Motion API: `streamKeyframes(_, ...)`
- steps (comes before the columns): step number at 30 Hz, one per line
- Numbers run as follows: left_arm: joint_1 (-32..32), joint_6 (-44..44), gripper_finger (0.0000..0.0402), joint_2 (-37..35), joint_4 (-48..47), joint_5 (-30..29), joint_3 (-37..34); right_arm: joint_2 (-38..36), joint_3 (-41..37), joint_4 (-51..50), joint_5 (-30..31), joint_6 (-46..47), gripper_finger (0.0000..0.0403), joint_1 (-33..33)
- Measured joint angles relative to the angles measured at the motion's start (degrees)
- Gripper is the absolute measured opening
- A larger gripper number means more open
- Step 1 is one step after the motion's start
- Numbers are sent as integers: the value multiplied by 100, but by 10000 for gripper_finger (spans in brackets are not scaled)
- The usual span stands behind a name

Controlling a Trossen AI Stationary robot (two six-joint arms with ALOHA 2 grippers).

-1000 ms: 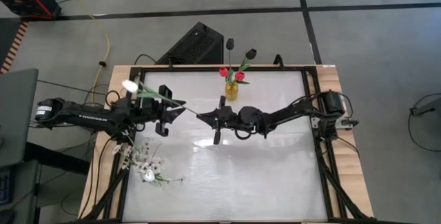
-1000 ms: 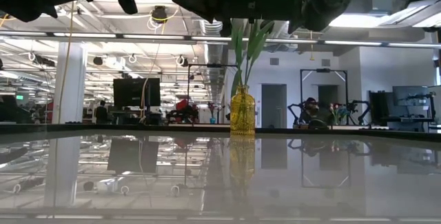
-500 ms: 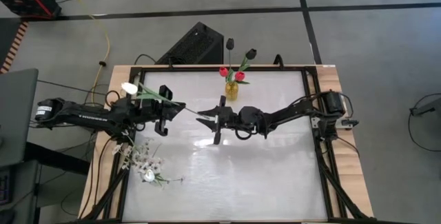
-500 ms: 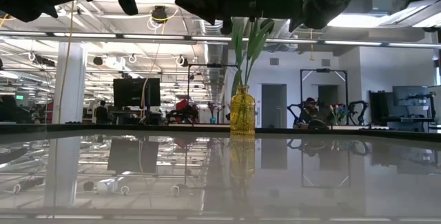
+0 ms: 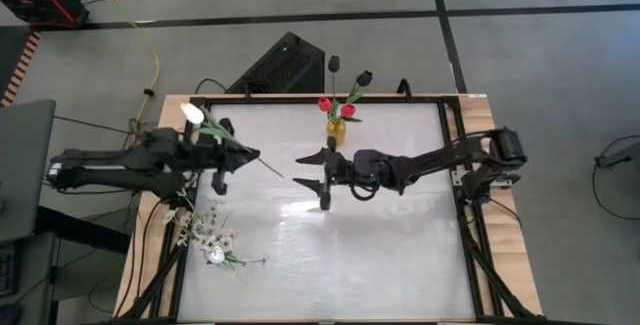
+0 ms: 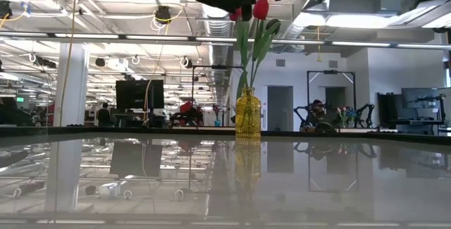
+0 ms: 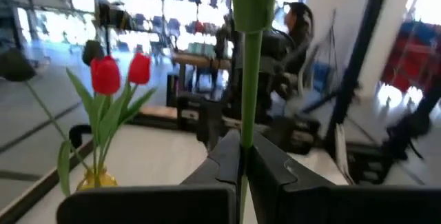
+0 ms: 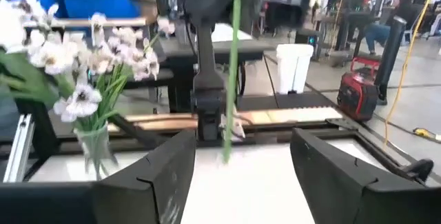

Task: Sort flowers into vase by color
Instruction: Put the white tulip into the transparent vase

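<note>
- The left gripper [image 5: 232, 154] has turned since a second ago: the white tulip [image 5: 190, 113] it carries now points its bud more toward the far-left corner, and the cut end of the stem sticks out toward the table's middle. The left wrist view shows its fingers [image 7: 272, 162] pressed together on the green stem, so the grip is firm.
- The right gripper [image 5: 318, 170] has pulled back from that stem end. A second ago its tips were at the stem's tip; now there is a clear gap between them. Its jaws stand wide apart and hold nothing, as the right wrist view shows, with the stem hanging between them farther off.
- My reading: a pass from one arm to the other has just taken place, but the white tulip is not yet placed.
- Nearest the front edge, on the left: one spray of small white blossoms [image 5: 212, 235] and one larger white bloom, standing in a clear glass vase, well apart from both grippers.
- Mid-table: one white tulip, lifted off the table in the left gripper.
- Far edge: one yellow vase [image 5: 336, 130], standing upright, with two red tulips [image 5: 336, 108] in it. Two black tulips [image 5: 349, 73] show just beyond; I cannot tell whether their stems go into the same vase.
- Count: two red, two black, one white tulip, one larger white bloom, one spray, two vases.
</note>
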Motion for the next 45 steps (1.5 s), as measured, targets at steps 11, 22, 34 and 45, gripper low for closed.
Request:
streamKeyframes(11, -733, -23, 0, -281, -1224, 1502, 1647, -210, -2, -960, 5, 26, 265, 190)
streamKeyframes(22, -1913, -180, 0, 74, -324, 3583, 1707, -208, -2, -1443, 10, 240, 265, 215)
streamKeyframes(34, -2513, -359, 0, -207, -2473, 2846, 1954, -119, -4, -1952, 23, 410, 265, 266)
streamKeyframes(45, -3095, -431, 0, -363, -3193, 2368, 1954, 463, -15, -1861, 18, 355, 265, 238)
